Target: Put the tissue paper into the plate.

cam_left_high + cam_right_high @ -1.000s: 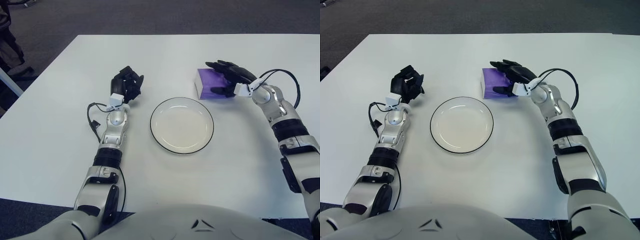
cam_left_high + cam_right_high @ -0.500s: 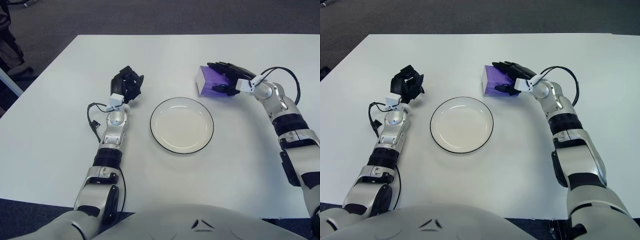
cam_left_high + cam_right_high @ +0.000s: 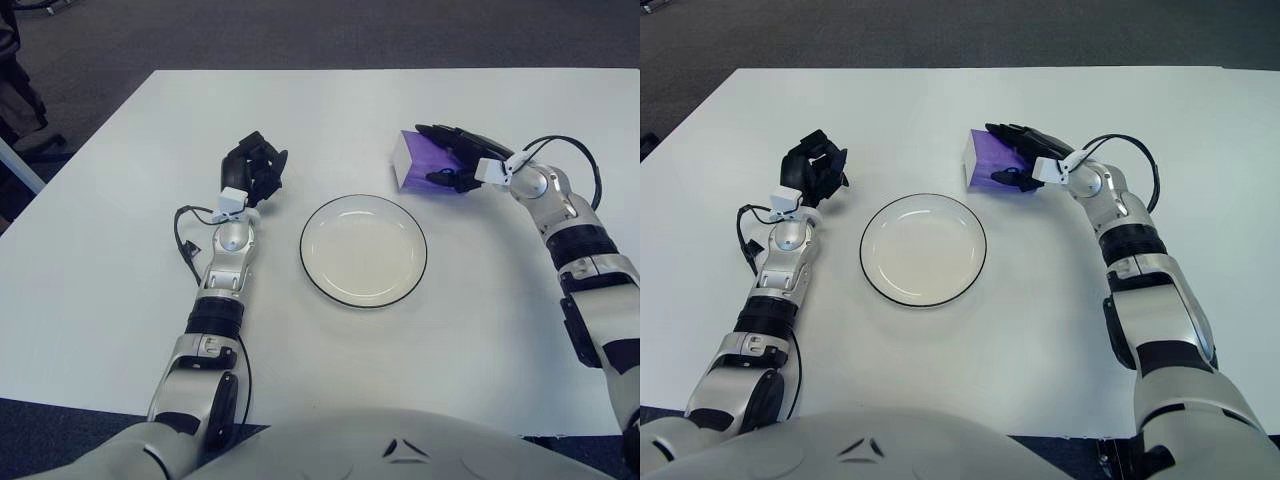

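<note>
The purple tissue pack (image 3: 415, 164) with a white end face is beyond the plate's far right rim. My right hand (image 3: 440, 158) is open around it, fingers over its top and thumb on its near side, and holds it tilted. The white plate (image 3: 363, 250) with a dark rim lies empty at the table's middle. My left hand (image 3: 254, 168) is parked left of the plate, fingers curled, holding nothing.
The white table (image 3: 120, 260) ends at a far edge with dark carpet (image 3: 300, 30) behind it. A black cable (image 3: 185, 240) loops beside my left forearm, and another (image 3: 590, 170) loops off my right wrist.
My right hand has pushed against the tissue pack and tipped it up, shifting it slightly toward the far side. The left hand and the plate have not moved.
</note>
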